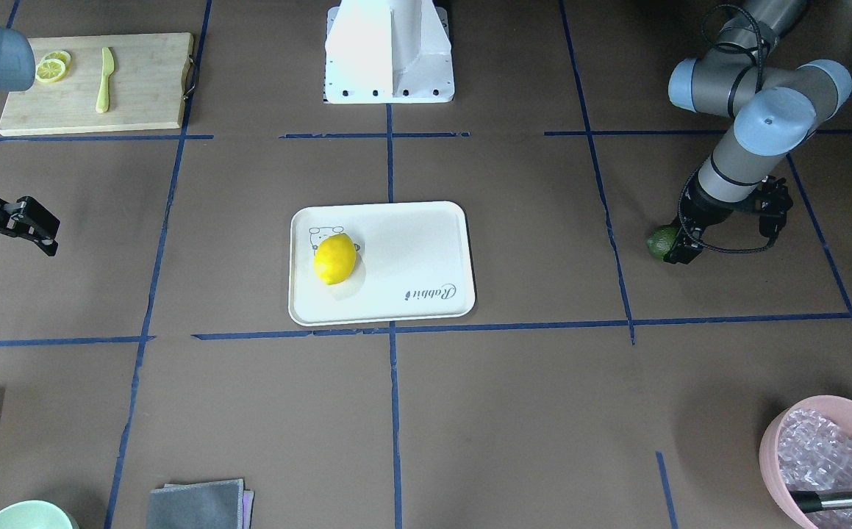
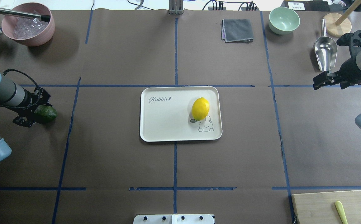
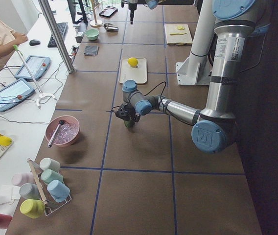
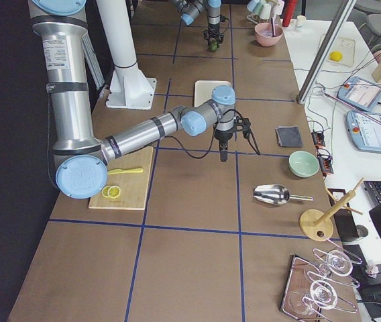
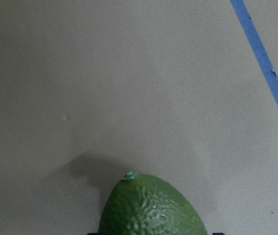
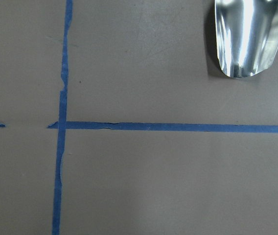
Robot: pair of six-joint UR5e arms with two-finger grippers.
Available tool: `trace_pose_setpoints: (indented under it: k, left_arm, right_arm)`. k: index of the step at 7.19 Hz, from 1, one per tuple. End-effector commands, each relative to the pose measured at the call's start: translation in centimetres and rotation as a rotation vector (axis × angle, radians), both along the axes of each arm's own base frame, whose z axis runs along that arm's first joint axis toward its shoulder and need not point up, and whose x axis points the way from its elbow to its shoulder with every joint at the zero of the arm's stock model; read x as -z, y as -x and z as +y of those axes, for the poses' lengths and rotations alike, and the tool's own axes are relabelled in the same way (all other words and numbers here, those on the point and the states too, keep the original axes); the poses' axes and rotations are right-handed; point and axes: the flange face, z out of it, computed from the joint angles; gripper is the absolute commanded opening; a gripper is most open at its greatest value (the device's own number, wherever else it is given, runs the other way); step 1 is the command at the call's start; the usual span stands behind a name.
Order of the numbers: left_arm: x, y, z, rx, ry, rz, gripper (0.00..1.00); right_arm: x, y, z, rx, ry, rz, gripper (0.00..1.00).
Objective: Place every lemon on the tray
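Observation:
The bright yellow lemon (image 2: 200, 108) lies on the off-white "Rabbit" tray (image 2: 164, 121) at the table's middle, and shows in the front view too (image 1: 335, 258). The dark green bumpy avocado (image 2: 47, 113) is at the table's left, between the fingers of my left gripper (image 2: 39, 110). The jaws stand against its sides, low over the brown surface. It fills the bottom of the left wrist view (image 5: 151, 208). My right gripper (image 2: 318, 82) is open and empty, held above the table far to the right of the tray.
A steel scoop (image 2: 325, 53) lies beside the right gripper. A pink bowl (image 2: 27, 25), a grey cloth (image 2: 237, 30) and a green bowl (image 2: 283, 20) stand along the far edge. A bamboo cutting board (image 1: 146, 81) holds lemon slices and a knife.

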Motion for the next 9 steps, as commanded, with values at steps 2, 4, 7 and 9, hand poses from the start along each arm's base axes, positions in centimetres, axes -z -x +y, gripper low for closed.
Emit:
trace_pose_setpoints:
  k: [2,4,7,9]
  left_arm:
    - [6.0,1.0,0.7,-0.142,-0.214,0.062,0.01]
    - [13.9,-1.7,-1.1,-0.238,-0.373,0.118,0.02]
    - [23.7,-10.7,-0.9,-0.629,-0.711,0.103,0.03]
    - [26.6,-15.8,-3.6,-0.761,-0.829,0.094,0.04]
  right_arm:
    - [0.3,0.1,-0.1,0.002,-0.005,-0.003,1.0]
    - [-0.2,0.0,0.1,0.018,-0.01,0.002,1.0]
    - [-0.2,-0.4,0.6,0.039,-0.02,-0.003,1.0]
    - [-0.4,-0.9,1.6,0.042,-0.017,-0.006,1.0]
